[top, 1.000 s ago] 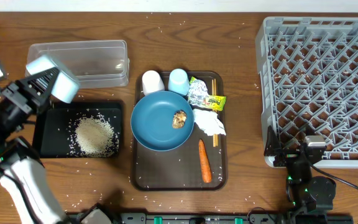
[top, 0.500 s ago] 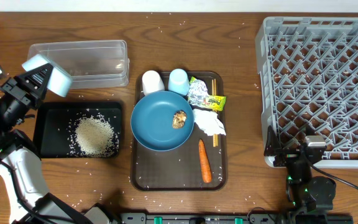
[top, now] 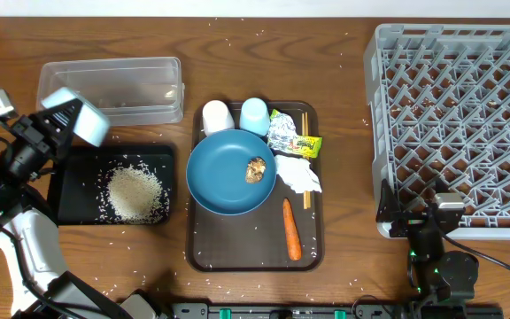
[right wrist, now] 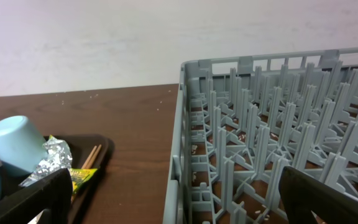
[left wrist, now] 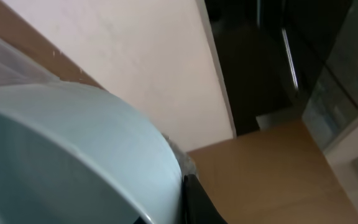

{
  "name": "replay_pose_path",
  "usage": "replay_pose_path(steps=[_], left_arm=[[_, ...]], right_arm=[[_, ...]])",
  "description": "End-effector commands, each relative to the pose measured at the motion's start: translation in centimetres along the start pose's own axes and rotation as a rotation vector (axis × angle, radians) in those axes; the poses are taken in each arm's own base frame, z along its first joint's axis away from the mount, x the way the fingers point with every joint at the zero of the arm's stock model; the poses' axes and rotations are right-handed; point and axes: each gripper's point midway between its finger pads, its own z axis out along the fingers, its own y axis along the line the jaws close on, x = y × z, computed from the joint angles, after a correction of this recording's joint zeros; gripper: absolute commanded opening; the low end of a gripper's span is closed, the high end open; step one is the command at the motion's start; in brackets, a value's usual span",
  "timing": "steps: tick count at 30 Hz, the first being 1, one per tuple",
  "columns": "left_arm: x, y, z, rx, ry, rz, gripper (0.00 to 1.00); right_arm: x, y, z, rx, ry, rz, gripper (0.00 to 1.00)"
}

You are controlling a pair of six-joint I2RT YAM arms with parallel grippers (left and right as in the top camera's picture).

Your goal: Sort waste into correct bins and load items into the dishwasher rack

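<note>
The left gripper (top: 51, 131) is clamping the small light-blue cup (top: 76, 116), tilted, over the corner of the black tray (top: 71, 167) beneath it. Any clinging rice grains (top: 135, 192) risk dropping outside that corner. The right gripper (right wrist: 173, 198) is idling with fingers wide.

Overhead cam looks straight down and fits the whole table (top: 343, 266), from the grey rack (top: 459, 115) to everything left of it. Right wrist cam sits low by the rack's near corner, facing the back wall (right wrist: 104, 43), rack up close; it shares the rack and the light-blue cup (right wrist: 14, 143) with the overhead. Left wrist cam, way left of the rack, is jammed against another light-blue cup (left wrist: 61, 162), tilted upward.
</note>
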Motion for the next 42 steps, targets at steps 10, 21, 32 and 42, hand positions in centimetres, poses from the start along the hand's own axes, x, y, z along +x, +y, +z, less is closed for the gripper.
replay_pose_path(steps=[10, 21, 32, 42], left_arm=[[6.2, 2.4, 1.7, 0.032, 0.19, -0.214, 0.06], [6.6, 2.5, 2.0, -0.005, 0.205, -0.573, 0.06], [6.2, 0.9, 1.9, 0.007, 0.211, -0.59, 0.06], [5.1, -1.2, 2.0, 0.056, 0.201, -0.253, 0.06]], right_arm=[[0.2, 0.2, 0.0, -0.007, 0.006, -0.005, 0.99], [0.2, 0.1, 0.0, -0.006, 0.007, -0.005, 0.99], [0.2, 0.1, 0.0, -0.006, 0.007, -0.005, 0.99], [0.2, 0.1, 0.0, -0.006, 0.007, -0.005, 0.99]])
